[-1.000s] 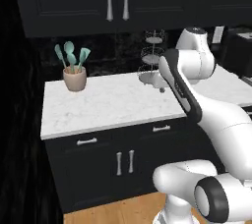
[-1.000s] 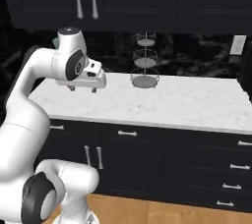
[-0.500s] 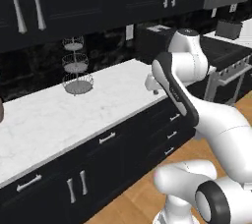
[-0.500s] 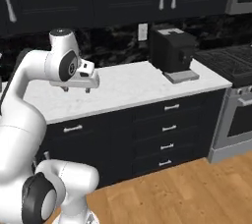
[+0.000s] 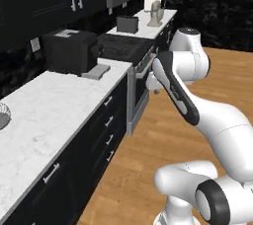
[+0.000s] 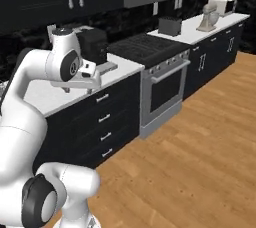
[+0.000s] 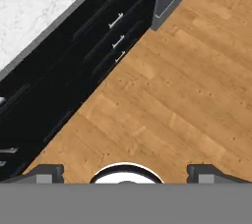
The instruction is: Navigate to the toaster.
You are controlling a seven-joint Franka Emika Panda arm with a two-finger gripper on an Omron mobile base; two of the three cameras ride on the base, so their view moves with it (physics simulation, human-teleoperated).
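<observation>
Over the floor: the gripper [image 7: 126,171] hangs above the wooden floor [image 7: 187,95], its two dark fingertips [image 7: 48,171] set wide apart with nothing between them.
Gripper from the base: in the right base view the gripper [image 6: 92,78] sits in front of the counter edge, carried on the bent white arm [image 6: 30,92].
Beside the hand: black drawer fronts [image 7: 106,29] with light bar handles run along the floor, under a white marble counter [image 7: 34,2].
Counter: the marble counter [image 5: 54,115] stretches along the left of the left base view, with a wire stand [image 5: 4,115] at its left edge.
Coffee machine: a tall black coffee machine [image 5: 69,51] with a grey tray stands at the counter's far end, next to the stove [image 5: 123,46].
Stove: a black stove [image 6: 150,67] with an oven door sits between the two counter runs.
Toaster: the toaster [image 6: 170,25] stands on the far counter beyond the stove, well apart from the gripper; in the left base view the toaster [image 5: 127,23] is just past the stovetop.
Further on: a pale stand mixer [image 6: 209,19] and a cream-white oven box [image 6: 223,4] stand beyond the toaster.
</observation>
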